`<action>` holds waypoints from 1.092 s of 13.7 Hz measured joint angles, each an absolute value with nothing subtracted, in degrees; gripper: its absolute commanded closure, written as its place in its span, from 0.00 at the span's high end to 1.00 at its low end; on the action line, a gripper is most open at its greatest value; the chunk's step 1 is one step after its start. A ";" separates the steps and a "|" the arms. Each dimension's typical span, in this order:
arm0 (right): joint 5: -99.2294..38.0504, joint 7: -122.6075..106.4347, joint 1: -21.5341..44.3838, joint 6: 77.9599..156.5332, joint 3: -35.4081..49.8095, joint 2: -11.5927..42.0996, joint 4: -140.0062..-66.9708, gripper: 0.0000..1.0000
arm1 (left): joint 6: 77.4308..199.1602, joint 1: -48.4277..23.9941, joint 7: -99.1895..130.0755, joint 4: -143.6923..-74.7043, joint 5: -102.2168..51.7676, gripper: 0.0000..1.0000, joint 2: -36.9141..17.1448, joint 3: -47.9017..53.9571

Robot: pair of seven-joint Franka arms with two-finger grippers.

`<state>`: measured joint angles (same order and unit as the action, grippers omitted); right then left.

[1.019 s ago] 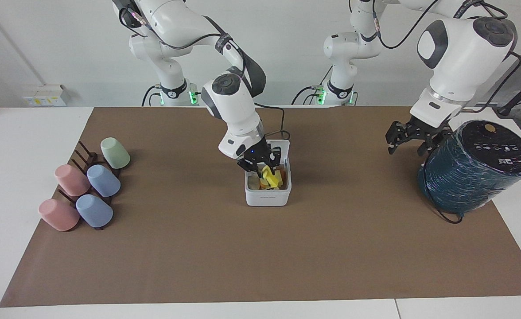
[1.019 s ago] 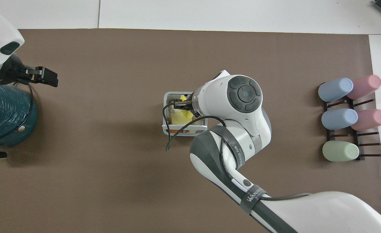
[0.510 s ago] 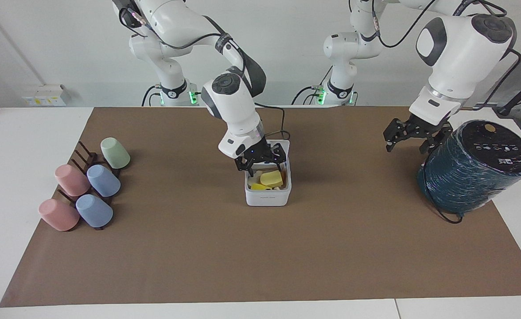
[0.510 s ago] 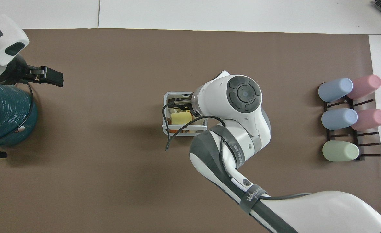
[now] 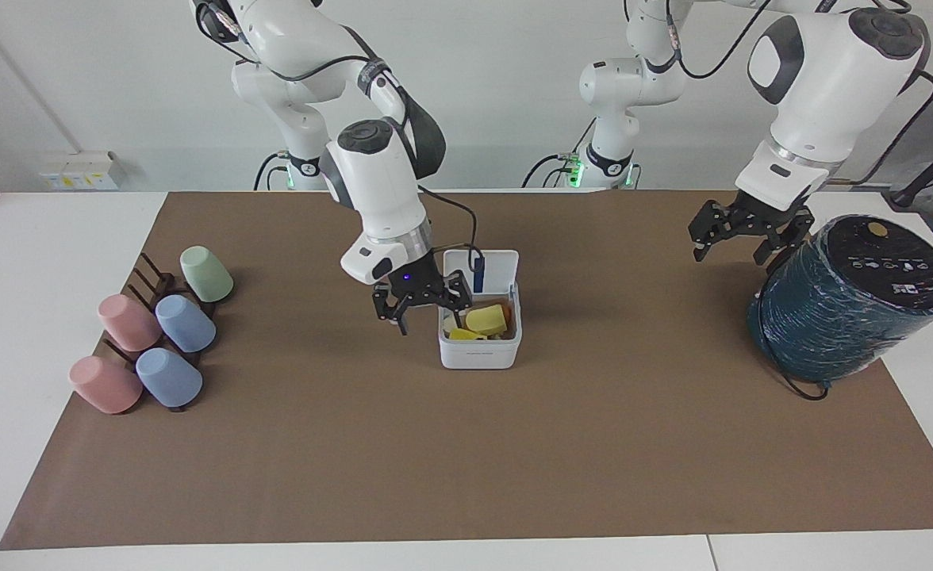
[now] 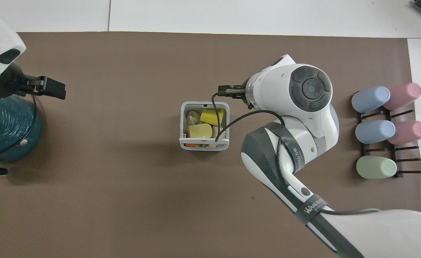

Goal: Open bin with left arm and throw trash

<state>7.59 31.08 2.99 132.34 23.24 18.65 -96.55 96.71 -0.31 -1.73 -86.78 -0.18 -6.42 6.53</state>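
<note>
From my station I see the bin (image 5: 479,337) sitting near the middle of the brown mat (image 5: 466,444), its lid (image 5: 482,270) tipped up on the side toward the robots' edge of the counter. The trash (image 5: 485,319) lies inside it: a yellow block, a pale piece and a yellow scrap, all below the rim. My right gripper (image 5: 420,300) hangs just beside the bin, on the side toward the right arm's end of the counter, its fingers spread and holding nothing. My left gripper (image 5: 740,232) is up in the air by the top rim of the dark teal cylinder (image 5: 847,297), which leans near the corner at the left arm's end; its fingers are splayed and empty. The pastel cups (image 5: 153,333) rest on their rack (image 5: 149,277) at the right arm's end.
</note>
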 measured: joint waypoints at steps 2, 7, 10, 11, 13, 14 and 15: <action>10.01 31.07 0.71 129.36 23.22 16.89 -96.31 1.00 | 96.50 -0.27 -1.73 -86.78 -0.18 1.00 -6.39 6.42; 10.75 25.06 -4.96 118.48 23.23 10.09 -96.00 1.00 | 95.59 -0.23 -1.73 -86.77 -0.18 1.00 -6.11 5.96; 10.41 20.19 -7.57 112.90 22.65 6.20 -95.91 1.00 | 95.57 -0.24 -1.73 -86.76 -0.18 1.00 -5.84 5.97; 10.11 19.08 -7.59 111.01 21.57 4.90 -95.78 1.00 | 95.55 -0.24 -1.73 -86.76 -0.18 1.00 -5.78 5.97; 9.02 15.59 -6.63 106.31 17.98 2.54 -94.71 1.00 | 95.44 -0.24 -1.73 -86.76 -0.18 1.00 -5.65 5.97; 8.52 13.95 -5.05 103.55 14.90 1.71 -93.64 1.00 | 95.40 -0.24 -1.73 -86.76 -0.18 1.00 -5.60 5.97; 7.59 12.38 -3.16 100.81 11.45 1.18 -92.33 1.00 | 95.37 -0.24 -1.73 -86.76 -0.18 1.00 -5.54 5.97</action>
